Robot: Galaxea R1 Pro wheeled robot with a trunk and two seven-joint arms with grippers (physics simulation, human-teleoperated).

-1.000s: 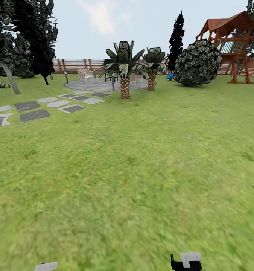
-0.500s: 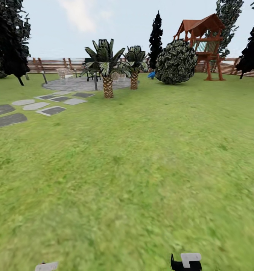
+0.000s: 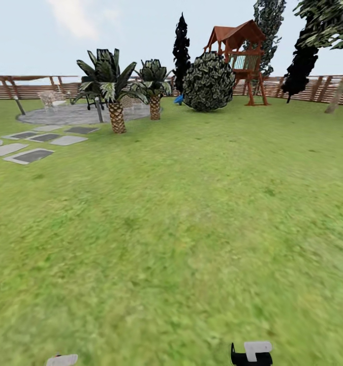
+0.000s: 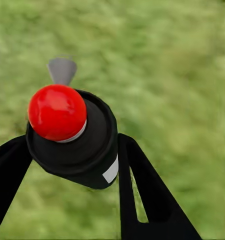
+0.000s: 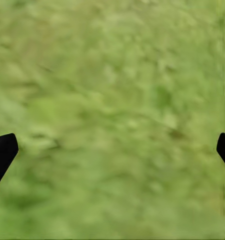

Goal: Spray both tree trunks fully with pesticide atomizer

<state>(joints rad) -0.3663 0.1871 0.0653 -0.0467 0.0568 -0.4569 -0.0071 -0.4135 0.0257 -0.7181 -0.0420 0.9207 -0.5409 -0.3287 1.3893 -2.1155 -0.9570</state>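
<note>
The pesticide atomizer [image 4: 75, 142], near-black with a red top, carries a white label too small to read; the left tool [image 4: 72, 165] is closed around it over the grass lawn [image 3: 191, 213]. The right tool [image 5: 112, 150] hangs wide apart, empty. Far off stand palms [image 3: 110, 86], a round bush [image 3: 209, 82], a wooden playset [image 3: 240, 56], stepping stones [image 3: 29, 155], the slat fence [image 3: 34, 89] and one pale tree trunk [image 3: 342, 86].

Green grass lawn [image 3: 191, 218] spreads wide; flat grey stepping stones [image 3: 29, 156] lie at its far left; beyond them, a round grey stone paving [image 3: 64, 116] carries garden chairs.
</note>
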